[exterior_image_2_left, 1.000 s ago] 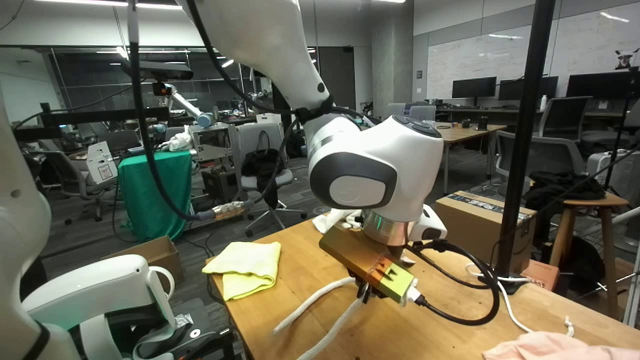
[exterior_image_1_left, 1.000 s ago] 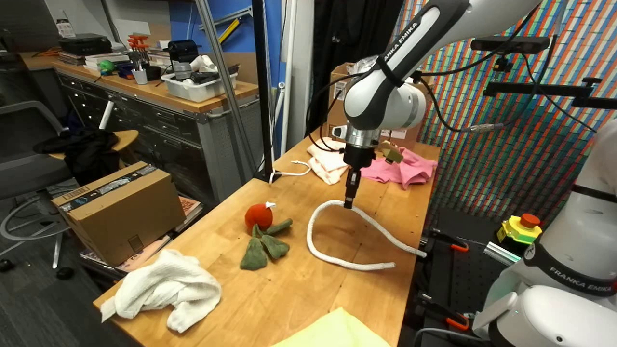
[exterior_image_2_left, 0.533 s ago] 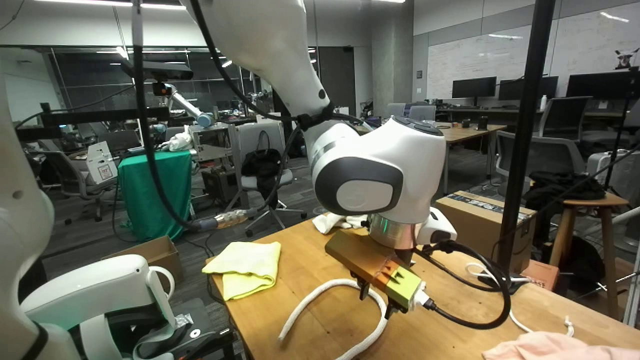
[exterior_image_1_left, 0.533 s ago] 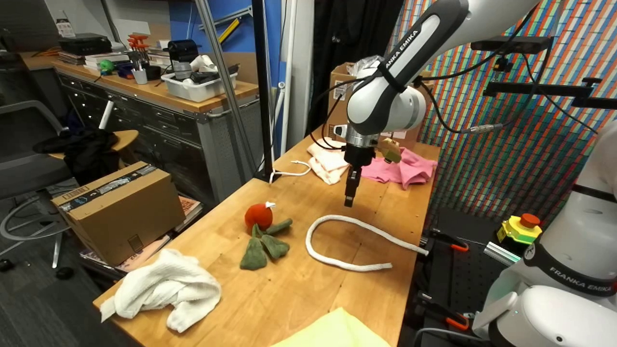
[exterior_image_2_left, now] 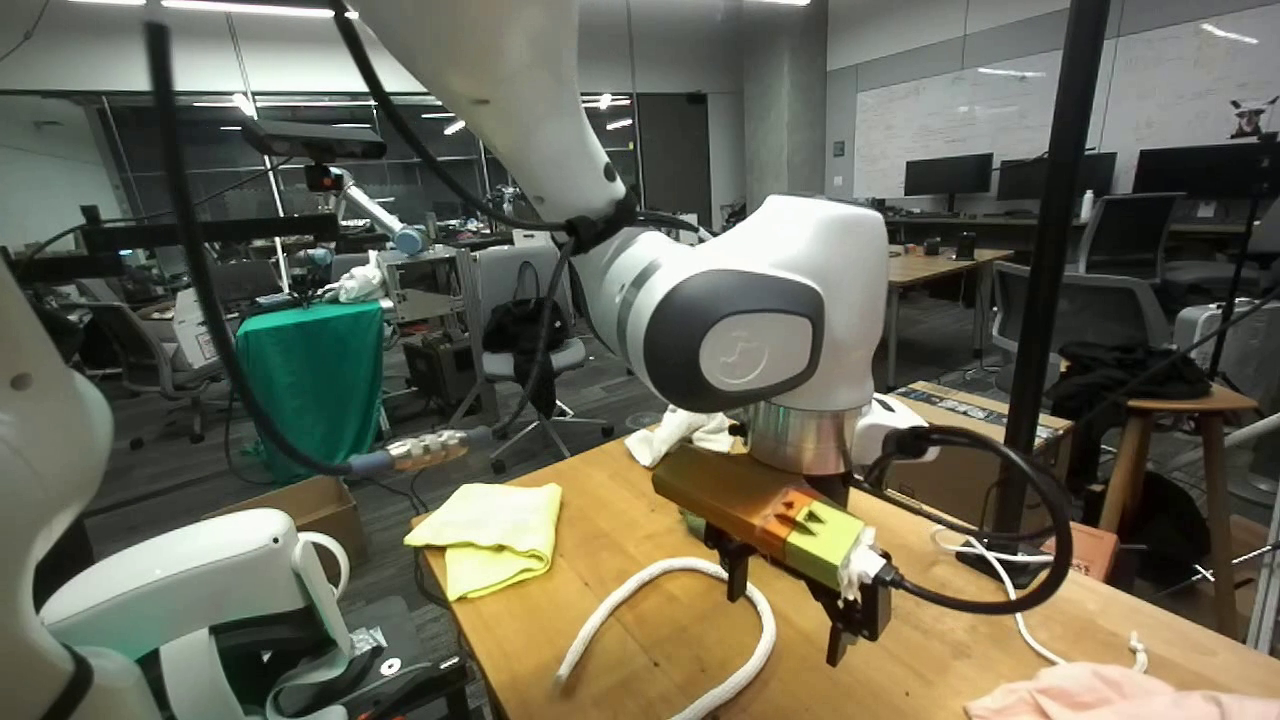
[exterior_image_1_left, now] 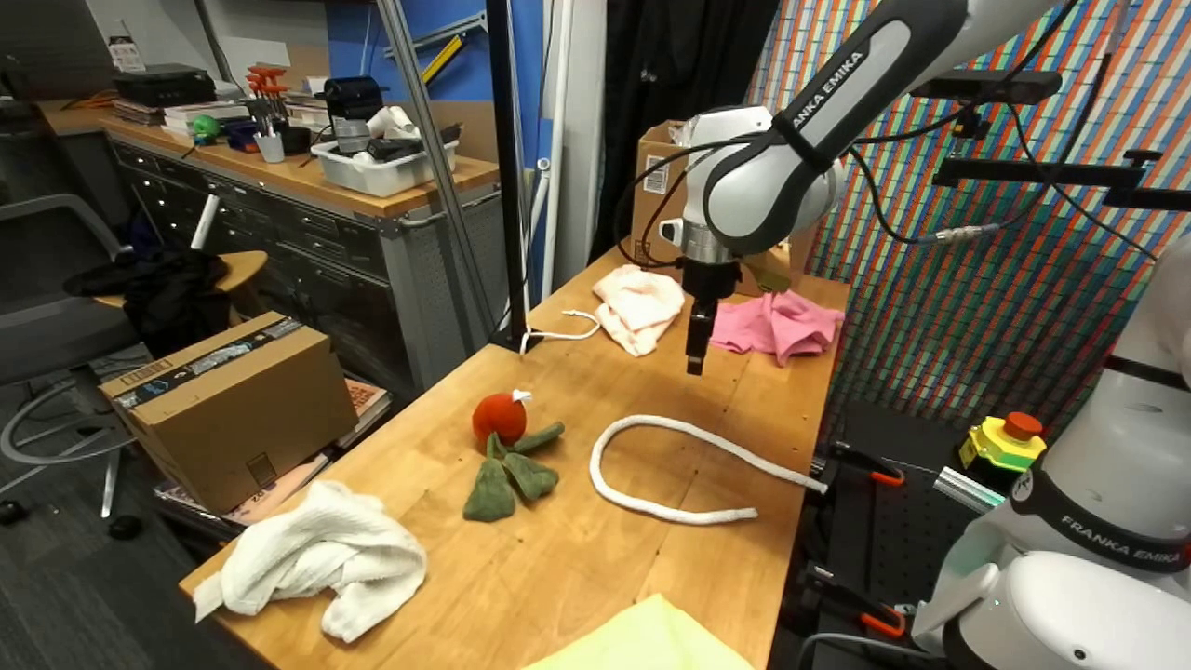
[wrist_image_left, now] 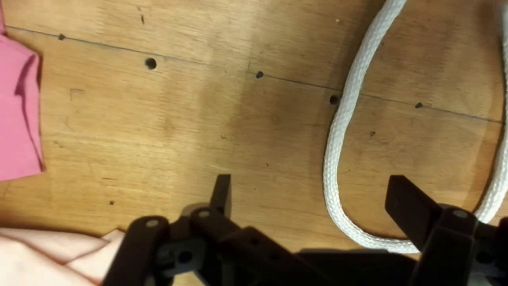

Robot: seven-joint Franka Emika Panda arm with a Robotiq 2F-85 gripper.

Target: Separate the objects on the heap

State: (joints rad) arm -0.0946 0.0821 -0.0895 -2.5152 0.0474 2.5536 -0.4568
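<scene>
While the claw (wrist_image_left: 310, 178) is held in the air, jaws set wide apart, the white rope (exterior_image_1_left: 595, 463) is laid on the desk (exterior_image_1_left: 558, 596) below in an open loop, clear of the claw. In the wrist view, the loop's bend is framed between the jaws and partly hidden by one. One rope end is run past the desk edge. Pink cloth (exterior_image_1_left: 791, 326) and peach cloth (exterior_image_1_left: 637, 307) are set apart from the rope.
</scene>
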